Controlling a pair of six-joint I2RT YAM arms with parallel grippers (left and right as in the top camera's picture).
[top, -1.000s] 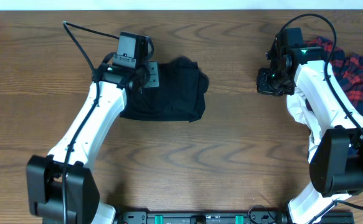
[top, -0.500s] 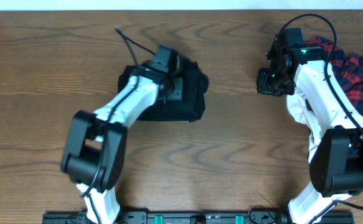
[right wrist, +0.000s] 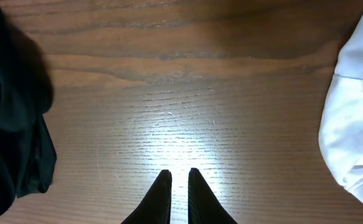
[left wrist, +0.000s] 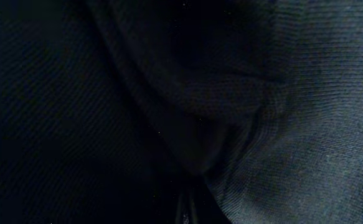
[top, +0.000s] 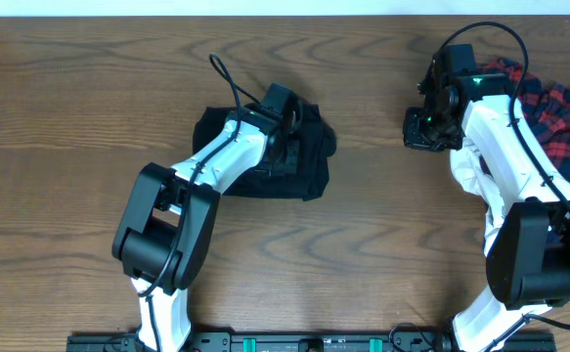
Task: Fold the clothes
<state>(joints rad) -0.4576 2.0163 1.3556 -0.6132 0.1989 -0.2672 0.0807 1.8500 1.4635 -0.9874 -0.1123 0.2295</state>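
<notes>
Moved: your left arm (top: 221, 161) has swung rightward across the black shirt (top: 309, 168) since a second ago, and the shirt's right edge has pushed out the same way; your right arm (top: 504, 147) has not shifted.
Tabletop (top: 382, 235): brown wood grain, carrying all the cloth.
White piece (right wrist: 355, 124): bunched just beside your right arm, on its inner side.
Black shirt: crumpled left of the tabletop's centre, partly under your left arm.
Left jaws: together and empty, pressing on the black shirt, near its far right part; in the wrist view, dark knit fills everything and creases run down to the tips.
Right jaws: nearly together with nothing between them, above bare wood, between the black shirt and the white piece.
Plaid garment (top: 568, 122): red and navy, at the far right edge, behind your right arm.
</notes>
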